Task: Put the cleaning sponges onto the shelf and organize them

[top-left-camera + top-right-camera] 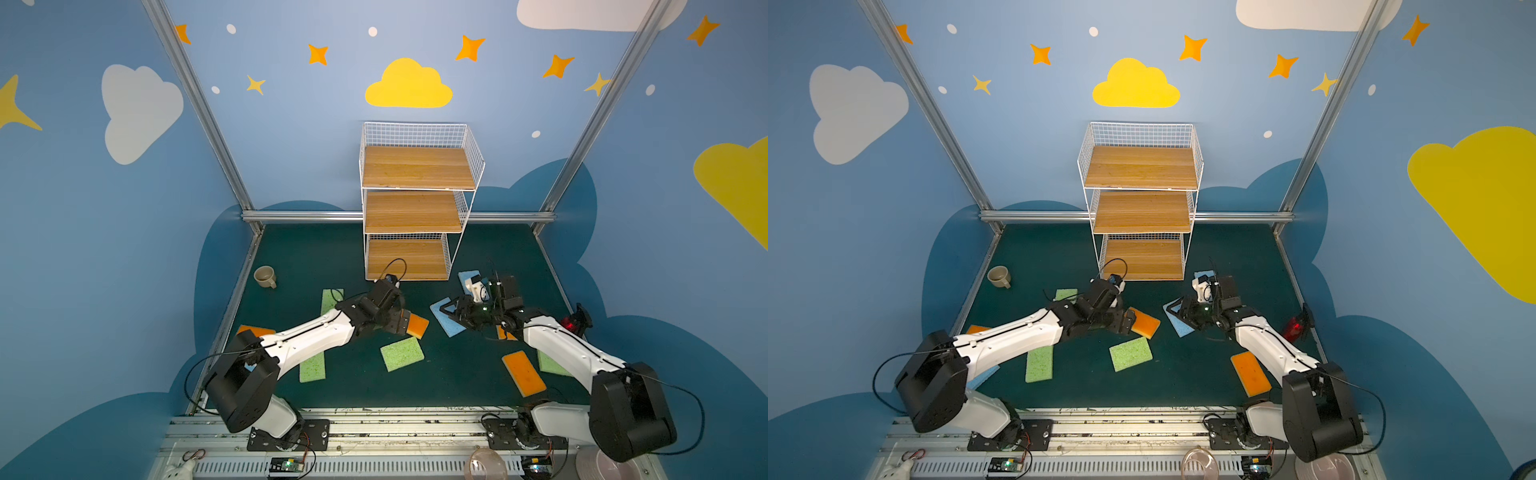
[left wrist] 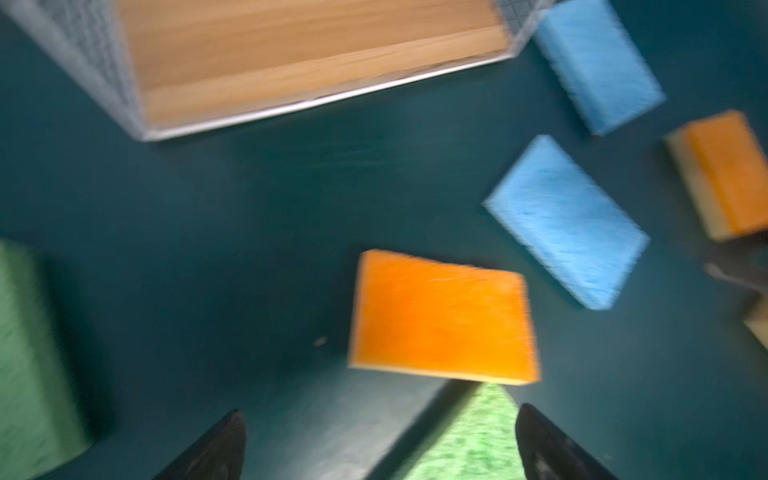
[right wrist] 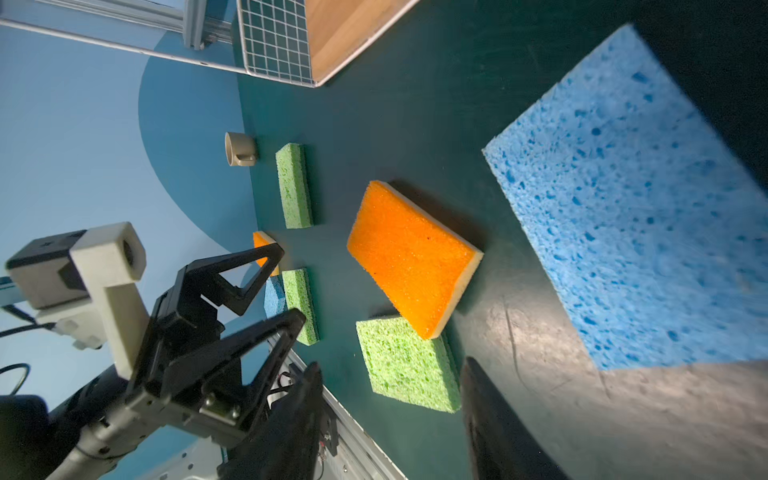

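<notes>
Sponges (image 1: 402,353) lie scattered on the bench (image 1: 332,266), some half-hidden under the arms (image 1: 316,332). They are probably light and soft; pinch across the short sides. Left pincer (image 2: 380,415) is open and empty beside the orange sponge (image 3: 411,257). Right pincer (image 3: 390,365) is open by the blue sponge (image 3: 640,199). Beyond them the shelf (image 1: 415,212) is bare. The left wrist view is blurred.

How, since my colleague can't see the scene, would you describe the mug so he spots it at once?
Find the white wire shelf with wooden boards at the back of the dark green table. Look left of its bottom tier, near the table's left edge: the mug sits there, left of a green sponge. It is the only round, beige, handled thing; its neighbours are flat rectangles.
</notes>
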Motion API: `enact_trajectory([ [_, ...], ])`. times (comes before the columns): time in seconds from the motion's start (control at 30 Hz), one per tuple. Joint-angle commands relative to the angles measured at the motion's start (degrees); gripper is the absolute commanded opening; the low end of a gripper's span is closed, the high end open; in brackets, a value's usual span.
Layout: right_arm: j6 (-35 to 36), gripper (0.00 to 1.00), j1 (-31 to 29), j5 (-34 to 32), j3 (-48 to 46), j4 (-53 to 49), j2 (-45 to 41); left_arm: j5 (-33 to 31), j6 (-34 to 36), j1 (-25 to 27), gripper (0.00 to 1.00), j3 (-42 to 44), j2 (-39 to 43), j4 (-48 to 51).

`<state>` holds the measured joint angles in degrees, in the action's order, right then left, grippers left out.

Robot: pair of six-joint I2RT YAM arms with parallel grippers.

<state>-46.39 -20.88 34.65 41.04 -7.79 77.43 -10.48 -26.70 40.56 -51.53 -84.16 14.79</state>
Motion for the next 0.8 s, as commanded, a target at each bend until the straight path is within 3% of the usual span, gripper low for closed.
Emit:
enact_trajectory([
  [0.0,-6.9,0.56,-1.4,-0.1,-2.1,3.3,1.8,-2.7,-5.3,-2.9,1.00,2.5,3.5,-5.0],
  [0.23,-8.9,0.56,-1.6,-2.7,-4.2,4.7,4.1,-4.1,-5.9,-4.3,1.00,7.4,7.4,-9.6],
  [0.4,-11.7,0.38,-1.9,0.2,-4.4,11.3,9.7,-3.8,-7.8,-6.5,1.00,11.8,10.8,-13.3],
  [0.77,-13.4,0.38,-3.8,0.6,-0.9,15.1,16.3,-2.0,-9.6,-8.8,1.00,16.8,13.7,-18.0],
])
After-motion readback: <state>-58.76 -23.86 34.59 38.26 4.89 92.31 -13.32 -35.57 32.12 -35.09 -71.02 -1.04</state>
